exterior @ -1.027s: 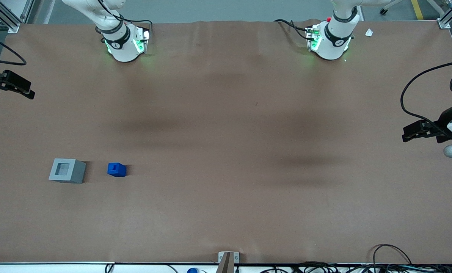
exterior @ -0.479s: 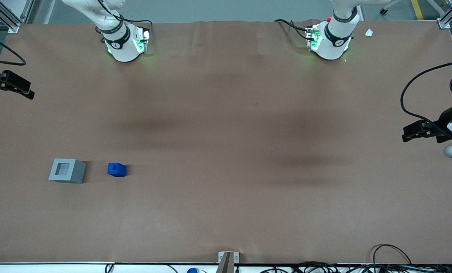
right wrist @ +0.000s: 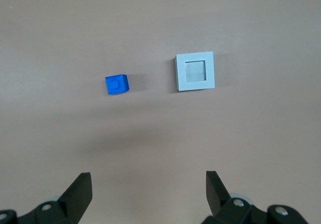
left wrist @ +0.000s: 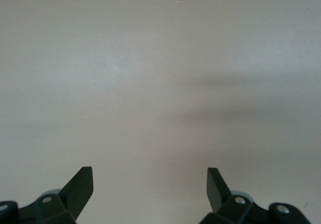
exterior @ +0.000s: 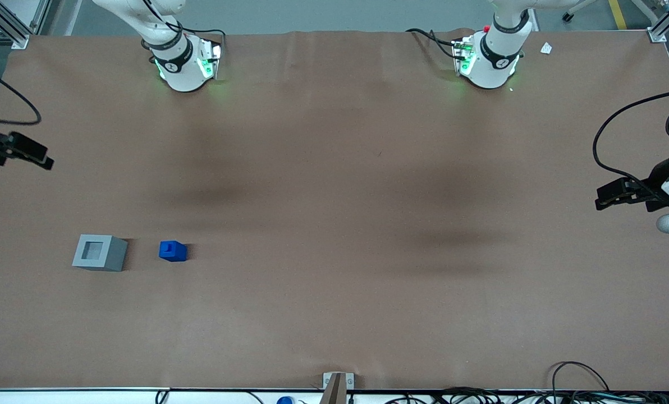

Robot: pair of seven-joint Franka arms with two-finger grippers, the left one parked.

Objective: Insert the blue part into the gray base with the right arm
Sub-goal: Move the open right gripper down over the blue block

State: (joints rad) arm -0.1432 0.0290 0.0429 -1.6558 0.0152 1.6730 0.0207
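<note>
The blue part stands on the brown table beside the gray base, a small gap between them. The base's square recess faces up with nothing in it. My right arm's gripper hangs at the working arm's end of the table. It is farther from the front camera than both blocks and well above the surface. Its fingers are spread wide and open, with only bare table between them. In the right wrist view both blocks lie apart from the fingertips.
The two white arm bases stand along the table edge farthest from the front camera. A metal bracket and loose cables lie at the nearest edge. A white scrap lies near one base.
The right arm's gripper has moved nearer to the front camera, toward the blocks. Both blocks have stayed put.
</note>
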